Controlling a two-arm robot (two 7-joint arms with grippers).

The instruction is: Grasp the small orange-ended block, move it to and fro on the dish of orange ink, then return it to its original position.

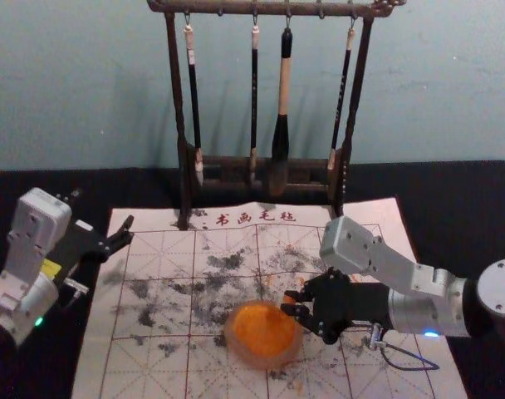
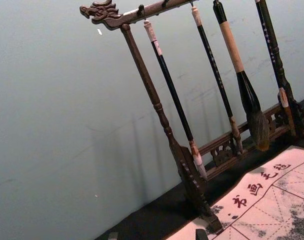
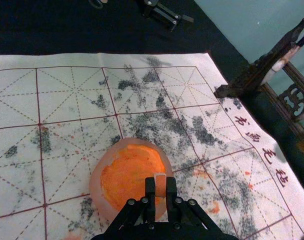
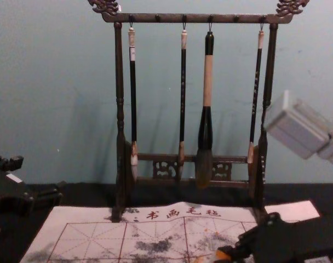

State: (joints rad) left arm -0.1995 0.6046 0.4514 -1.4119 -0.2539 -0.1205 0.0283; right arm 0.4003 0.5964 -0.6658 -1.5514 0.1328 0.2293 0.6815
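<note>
My right gripper [image 1: 292,304] is shut on the small block [image 1: 289,298], over the right side of the dish of orange ink [image 1: 265,334]. In the right wrist view, the block [image 3: 160,184] is pinched between the fingertips of the right gripper [image 3: 160,187], over the dish [image 3: 98,187]; whether it touches the ink cannot be told. The chest view has the block's orange end [image 4: 222,255] low down, beside the right gripper [image 4: 237,251]. Off at the left, my left gripper [image 1: 125,233] stays parked and open above the mat's edge; its fingertips stand apart in the left wrist view.
Behind the dish stands a dark wooden rack [image 1: 176,100] with several brushes, the thick brush [image 1: 281,125] among them. An ink-stained white mat [image 1: 153,291] with a red grid lies under the dish, on a black cloth [image 1: 452,199].
</note>
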